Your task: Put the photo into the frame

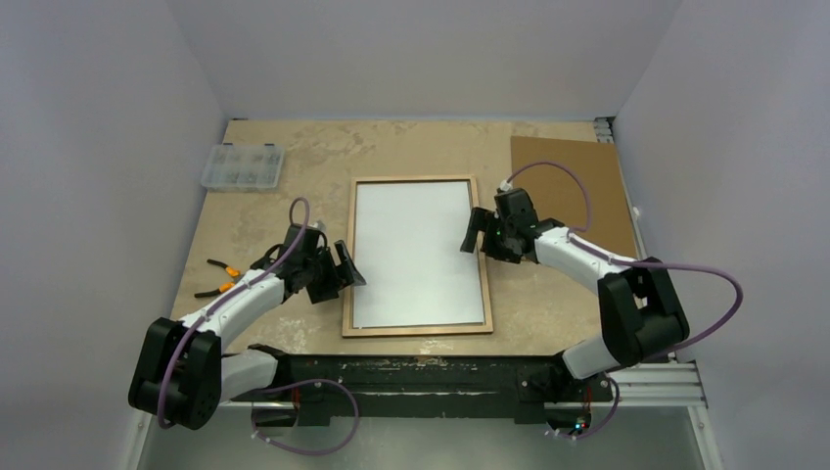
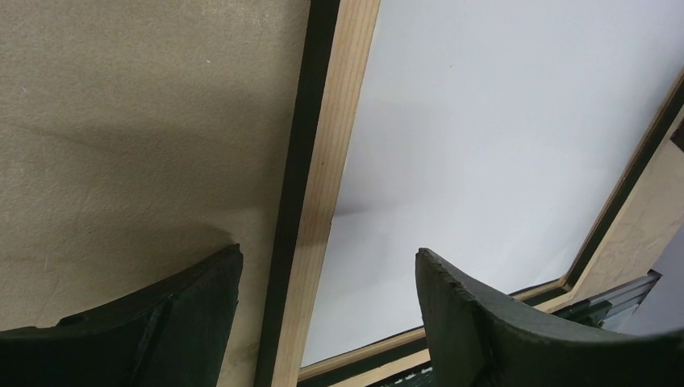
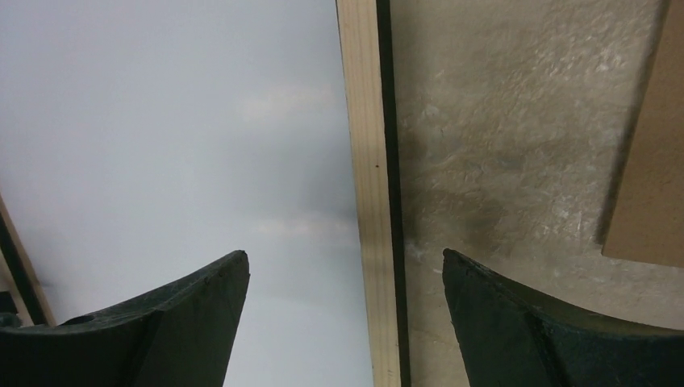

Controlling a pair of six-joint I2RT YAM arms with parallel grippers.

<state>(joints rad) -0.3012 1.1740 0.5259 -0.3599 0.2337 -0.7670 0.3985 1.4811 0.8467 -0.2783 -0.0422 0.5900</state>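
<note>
The frame (image 1: pixel 414 179) lies flat in the middle of the table, tan wood back up. A plain white sheet (image 1: pixel 416 255) fills its opening; no printed side of the photo shows. My left gripper (image 1: pixel 343 270) is open and empty, low over the frame's left rail (image 2: pixel 323 185), one finger over the table and one over the white sheet (image 2: pixel 484 145). My right gripper (image 1: pixel 482 235) is open and empty, straddling the right rail (image 3: pixel 367 161) the same way, with the white sheet (image 3: pixel 161 145) on its left.
A plain brown backing board (image 1: pixel 568 191) lies at the back right; its edge shows in the right wrist view (image 3: pixel 649 161). A clear parts box (image 1: pixel 242 165) sits at the back left. Orange-handled pliers (image 1: pixel 220 279) lie near the left arm.
</note>
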